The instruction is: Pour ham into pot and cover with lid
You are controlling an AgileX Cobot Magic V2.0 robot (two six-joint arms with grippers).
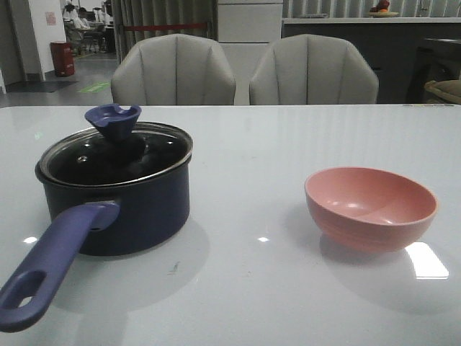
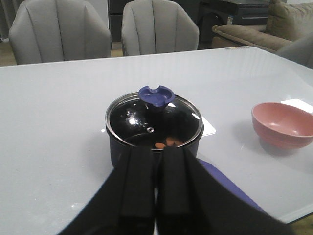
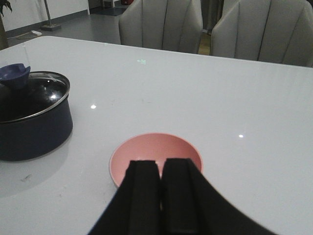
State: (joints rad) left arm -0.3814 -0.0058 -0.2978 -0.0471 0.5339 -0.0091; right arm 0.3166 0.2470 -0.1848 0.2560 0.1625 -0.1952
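Though covered, pot beyond closed jaws

One pot, one lid, one pink bowl, two chairs, a few ham pieces

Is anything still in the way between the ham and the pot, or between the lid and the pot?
Nothing visible is. The lid already sits on the pot, and the left wrist view shows orange ham pieces through the glass, inside the pot. The pink bowl stands apart and looks empty. Both grippers are off the objects, fingers together.
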